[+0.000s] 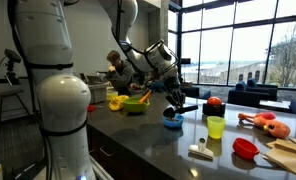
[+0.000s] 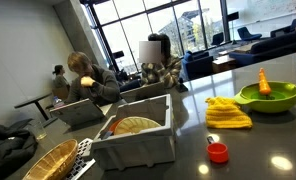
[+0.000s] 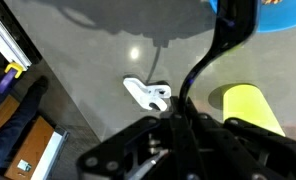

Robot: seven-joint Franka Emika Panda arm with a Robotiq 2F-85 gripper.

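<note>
**Over the blue bowl: utensil gripped, tip at the bowl**

On the counter in an exterior view, the gripper hangs right above the blue bowl. A black utensil drops from it toward the bowl. The yellow-green cup is near. The white scraper lies apart at the front edge.

In an exterior view, the arm is not in sight. Bowl hidden, jaws not in sight there.

Wrist view: jaws pressed together, pinching the black utensil, whose handle curves up to the blue bowl at the top edge. Cup just beside the gripper. Scraper flat on the counter, not touched.

Progress, my read: 2 steps look done, the utensil grasped and its far end brought to the bowl. Cannot tell if the tip is inside or only at the rim. Not done: the utensil is not set down, and the grip is not let go.
</note>
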